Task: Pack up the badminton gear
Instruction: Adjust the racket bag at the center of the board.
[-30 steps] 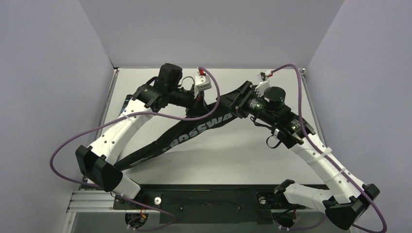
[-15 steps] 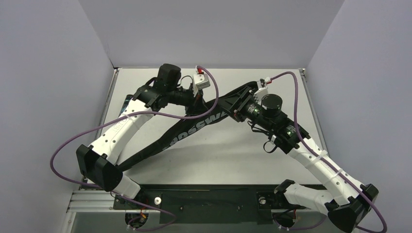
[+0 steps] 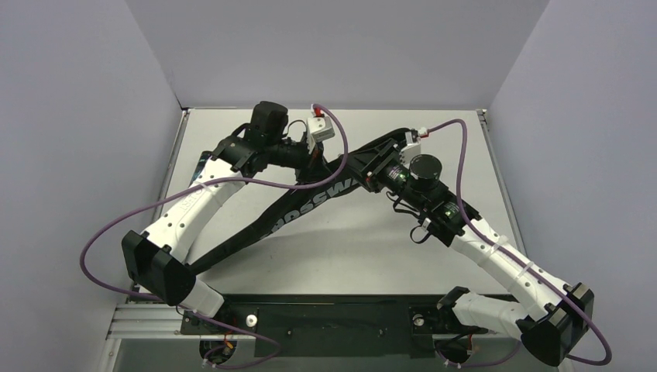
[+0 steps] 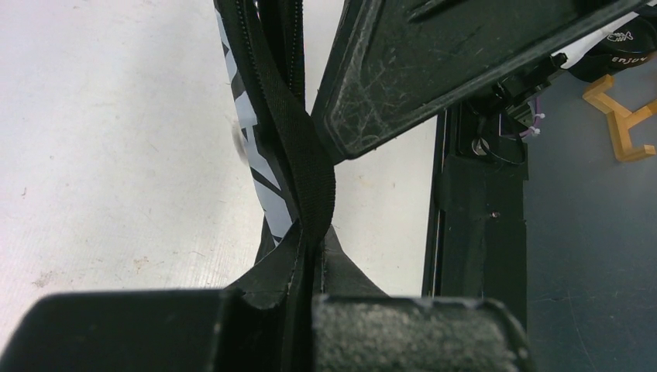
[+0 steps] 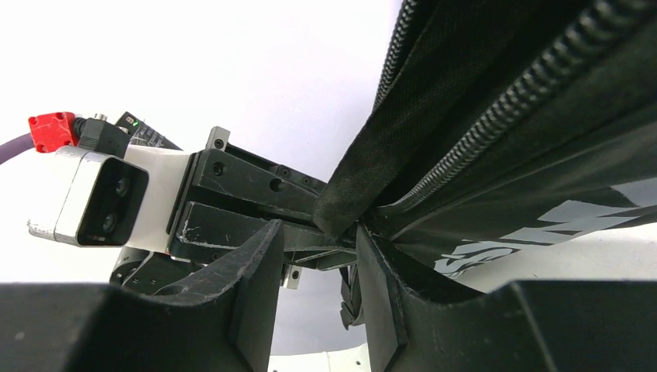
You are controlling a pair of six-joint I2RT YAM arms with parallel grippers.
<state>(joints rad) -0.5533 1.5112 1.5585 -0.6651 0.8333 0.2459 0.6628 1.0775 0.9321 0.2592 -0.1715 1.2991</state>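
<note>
The black teardrop "CROSSWAY" racket bag (image 3: 306, 208) lies diagonally across the table, its far end lifted. My left gripper (image 3: 335, 164) is shut on the bag's black strap and seam (image 4: 306, 232), pinched between the pads (image 4: 418, 333). My right gripper (image 3: 362, 167) is open right beside it. Its fingertips (image 5: 259, 271) straddle the bag's zipper edge (image 5: 341, 217) without closing on it. The zipper (image 5: 496, 108) runs up and right from there. No rackets, shuttlecocks or tube show in any view.
The white table (image 3: 434, 256) is walled in at the left, back and right. The black base rail (image 3: 333, 314) runs along the near edge. The left wrist camera (image 5: 93, 198) sits close in front of the right fingers. An orange bracket (image 4: 620, 116) lies beyond the table edge.
My right arm has shifted only a little, and its gripper is still next to the left gripper. The left arm has barely moved and keeps its hold.
</note>
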